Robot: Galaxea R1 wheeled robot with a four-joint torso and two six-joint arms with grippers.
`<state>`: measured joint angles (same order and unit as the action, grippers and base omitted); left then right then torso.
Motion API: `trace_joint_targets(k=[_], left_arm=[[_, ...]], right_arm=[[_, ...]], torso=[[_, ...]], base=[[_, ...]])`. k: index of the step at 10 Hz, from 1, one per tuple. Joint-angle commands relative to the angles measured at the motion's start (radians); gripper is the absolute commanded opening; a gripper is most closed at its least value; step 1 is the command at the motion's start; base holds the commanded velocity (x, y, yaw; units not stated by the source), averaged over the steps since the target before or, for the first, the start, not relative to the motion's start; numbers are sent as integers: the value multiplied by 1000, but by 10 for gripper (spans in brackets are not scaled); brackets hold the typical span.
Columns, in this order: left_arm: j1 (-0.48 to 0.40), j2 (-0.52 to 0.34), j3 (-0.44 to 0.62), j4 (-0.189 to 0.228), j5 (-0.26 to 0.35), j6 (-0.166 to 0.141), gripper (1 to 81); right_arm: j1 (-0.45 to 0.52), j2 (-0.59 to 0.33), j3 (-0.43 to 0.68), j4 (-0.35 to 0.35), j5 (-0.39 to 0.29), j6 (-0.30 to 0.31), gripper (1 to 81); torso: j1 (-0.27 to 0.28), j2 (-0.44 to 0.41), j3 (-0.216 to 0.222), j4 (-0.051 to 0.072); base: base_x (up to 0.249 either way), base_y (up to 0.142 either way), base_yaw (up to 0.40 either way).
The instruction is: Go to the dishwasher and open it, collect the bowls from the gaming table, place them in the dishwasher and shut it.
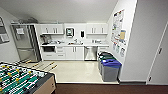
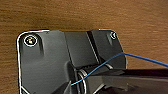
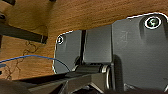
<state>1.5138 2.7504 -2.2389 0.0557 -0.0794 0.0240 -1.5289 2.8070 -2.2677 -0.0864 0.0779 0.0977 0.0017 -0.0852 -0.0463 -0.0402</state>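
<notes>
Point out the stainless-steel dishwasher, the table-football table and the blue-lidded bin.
Stainless-steel under-counter dishwasher [image 1: 90, 53]: head view, middle of its brushed front.
Table-football table with green field [image 1: 17, 80]: head view, on the field among the rods.
Grey bin with blue lid [image 1: 110, 63]: head view, on the lid.

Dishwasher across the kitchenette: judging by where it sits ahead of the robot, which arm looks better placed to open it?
Right, tentatively. The dishwasher stands shut under the counter, slightly right of the head view's centre, with the bins further right. It is far off, and both wrist views look down at brown floor, so neither arm reaches yet.

Head camera faces the kitchenette [image 1: 75, 47]; wrist cameras face wood floor [image 2: 75, 15].
</notes>
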Motion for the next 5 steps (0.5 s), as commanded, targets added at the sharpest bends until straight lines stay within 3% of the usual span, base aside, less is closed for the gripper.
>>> trace_joint_targets(k=[1, 5], left_arm=[[-53, -12, 19, 4, 44, 2, 811], [-54, -9, 19, 6, 44, 2, 811]], right_arm=[[58, -10, 16, -4, -43, -3, 811], [57, -10, 10, -13, -43, -3, 811]], torso=[[0, 0, 0, 0], [0, 0, 0, 0]], base=[[194, 0, 0], [194, 0, 0]])
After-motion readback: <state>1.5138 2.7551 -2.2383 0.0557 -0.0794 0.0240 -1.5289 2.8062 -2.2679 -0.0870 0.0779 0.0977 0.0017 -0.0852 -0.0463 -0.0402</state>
